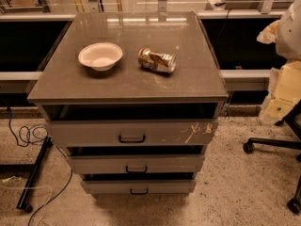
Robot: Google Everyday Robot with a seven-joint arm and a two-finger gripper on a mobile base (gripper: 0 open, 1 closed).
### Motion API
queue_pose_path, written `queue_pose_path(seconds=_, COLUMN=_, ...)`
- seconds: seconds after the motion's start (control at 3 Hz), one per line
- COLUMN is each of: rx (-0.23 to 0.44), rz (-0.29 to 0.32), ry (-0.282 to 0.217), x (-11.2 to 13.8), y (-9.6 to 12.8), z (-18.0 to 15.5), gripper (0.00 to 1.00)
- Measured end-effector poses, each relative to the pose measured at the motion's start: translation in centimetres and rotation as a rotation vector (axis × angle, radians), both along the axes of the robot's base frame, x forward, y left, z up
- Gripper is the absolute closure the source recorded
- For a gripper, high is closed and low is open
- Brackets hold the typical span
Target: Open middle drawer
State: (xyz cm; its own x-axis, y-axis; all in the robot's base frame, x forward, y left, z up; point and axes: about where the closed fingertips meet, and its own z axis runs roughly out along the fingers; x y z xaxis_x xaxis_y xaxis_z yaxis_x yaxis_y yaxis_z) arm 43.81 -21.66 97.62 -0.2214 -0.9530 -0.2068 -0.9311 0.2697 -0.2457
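Three grey drawer fronts on show, and we sweep in from the left: loose cables trail across the floor. On the cabinet top sits a white bowl, and just right of it a dented can lies on its side. Below, the middle drawer sits between the scratched top drawer and the slim bottom drawer, with its black handle centred. Far right is a chair base. As for the gripper, I cannot tell how its jaws stand.

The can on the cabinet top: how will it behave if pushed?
The can lies on its side, so it may roll, though its dents would probably make it wobble. Crumpled, it is likely empty and light.
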Motion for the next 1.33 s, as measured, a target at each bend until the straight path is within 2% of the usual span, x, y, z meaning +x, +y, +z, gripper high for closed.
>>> queue_pose_path(seconds=0.33, rx=0.000, rz=0.000, ry=0.000, x=0.0, y=0.0, z=0.0, gripper=0.00)
queue_pose_path(seconds=0.67, rx=0.023, rz=0.002, ry=0.021, x=-0.8, y=0.1, z=-1.4, gripper=0.00)
queue_pose_path(seconds=1.0, rx=0.098, rz=0.016, ry=0.034, x=-1.8, y=0.4, z=-4.3, gripper=0.00)
queue_pose_path(seconds=1.33, rx=0.199, rz=0.011, ry=0.008, x=-2.3, y=1.3, z=-7.2, gripper=0.00)
